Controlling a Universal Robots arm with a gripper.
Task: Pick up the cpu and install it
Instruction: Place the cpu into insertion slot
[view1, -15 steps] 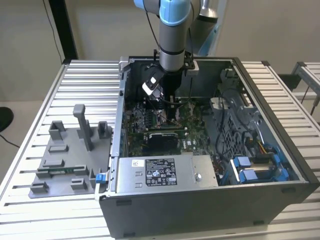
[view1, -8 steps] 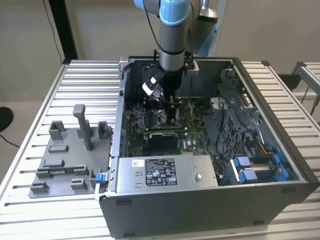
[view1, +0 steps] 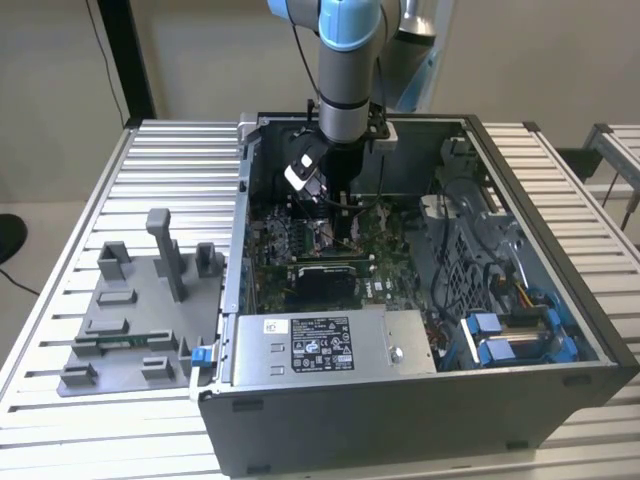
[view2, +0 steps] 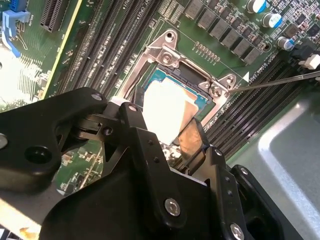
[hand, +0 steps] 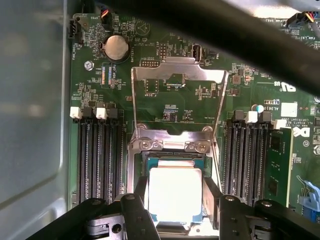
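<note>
Black metal claw (hand: 175, 202) of mine pinches one cpu (hand: 175, 192), a small flat square chip with a pale silver-grey metal top. Its two dark fingers (hand: 211, 192) press against opposite edges of the chip. In both wrist views the cpu lies low inside one square socket with a shiny metal frame (hand: 170, 146). A thin rim of the chip's green base shows around the bright lid. One hinged steel retaining plate (hand: 175, 67), open in its middle, is swung open beyond the socket. The socket sits on one green circuit board (hand: 240, 100), with a bank of long black ribbed slots (hand: 100, 160) on each of two sides. One round silver coin battery (hand: 116, 48) sits near the board's edge. In the exterior view, my arm reaches straight down into one open dark grey metal computer case (view1: 400, 420). The case rests on a ribbed aluminium surface (view1: 170, 170). One grey plastic fixture tray with upright blocks (view1: 130, 330) lies beside the case, on the exterior view's left.
</note>
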